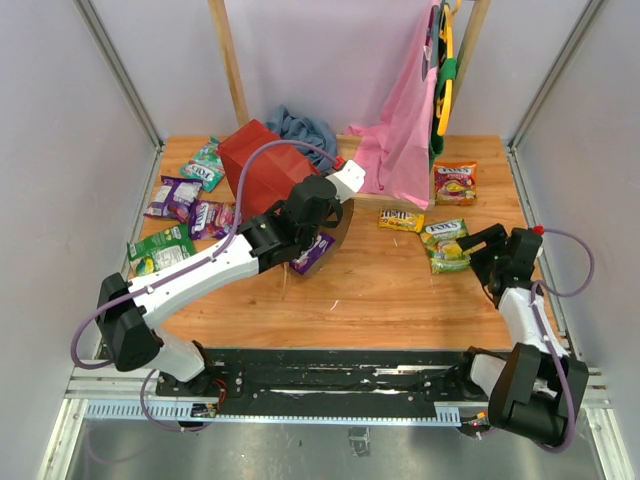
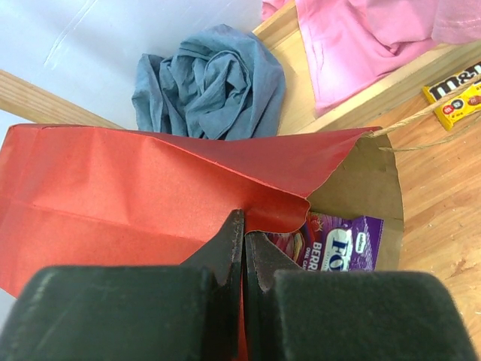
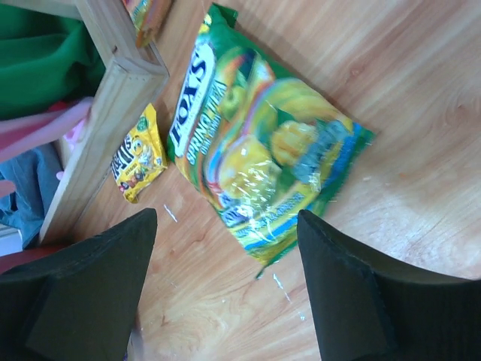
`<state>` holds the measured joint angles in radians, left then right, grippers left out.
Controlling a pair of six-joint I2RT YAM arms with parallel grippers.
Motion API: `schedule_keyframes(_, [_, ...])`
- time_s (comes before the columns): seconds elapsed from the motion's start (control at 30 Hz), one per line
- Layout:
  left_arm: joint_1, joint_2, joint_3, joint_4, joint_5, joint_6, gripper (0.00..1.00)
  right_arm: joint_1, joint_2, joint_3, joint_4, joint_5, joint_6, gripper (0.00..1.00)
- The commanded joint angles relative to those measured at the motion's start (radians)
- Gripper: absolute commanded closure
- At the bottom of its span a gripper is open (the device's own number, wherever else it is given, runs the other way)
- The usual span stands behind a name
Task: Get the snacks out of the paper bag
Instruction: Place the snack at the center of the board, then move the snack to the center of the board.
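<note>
The red paper bag [image 1: 262,165] lies on its side at the back, its mouth facing right. My left gripper [image 1: 330,215] is shut on the bag's upper red edge [image 2: 135,188] at the mouth, jaws pressed together on the paper. A purple Fox's packet [image 2: 342,244] lies in the brown mouth; it also shows in the top view [image 1: 315,252]. My right gripper [image 3: 225,218] is open and empty, just above the table beside a green Fox's packet [image 3: 255,143] [image 1: 445,243]. A yellow M&M's packet [image 1: 401,221] and an orange packet [image 1: 455,183] lie nearby.
Several packets lie at the left: purple [image 1: 173,196], teal [image 1: 205,168], green [image 1: 160,248]. A blue-grey cloth [image 1: 300,128] sits behind the bag. A pink garment [image 1: 400,150] hangs from a wooden rack [image 1: 230,60], whose base rail [image 3: 105,128] crosses the back.
</note>
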<state>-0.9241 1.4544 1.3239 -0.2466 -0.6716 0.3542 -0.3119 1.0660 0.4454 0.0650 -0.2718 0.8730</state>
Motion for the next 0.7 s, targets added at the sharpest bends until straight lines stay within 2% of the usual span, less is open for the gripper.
schedule_keyframes(0.0, [0.019,0.016,0.029,-0.016,-0.019,-0.01,0.96,0.039,-0.034,0.089,-0.201,0.157,-0.078,0.23])
schedule_keyframes(0.17, [0.019,0.021,0.034,-0.022,-0.019,-0.011,0.96,0.135,-0.087,0.109,-0.318,0.453,-0.073,0.14])
schedule_keyframes(0.27, [0.019,0.023,0.037,-0.023,-0.017,-0.013,0.96,0.214,-0.092,0.133,-0.294,0.506,-0.128,0.14])
schedule_keyframes(0.4, [0.019,0.03,0.039,-0.027,-0.017,-0.018,0.96,0.341,0.032,0.248,-0.35,0.602,-0.202,0.14])
schedule_keyframes(0.67, [0.019,0.035,0.037,-0.035,-0.029,-0.018,0.96,0.414,0.3,0.418,-0.352,0.606,-0.272,0.18])
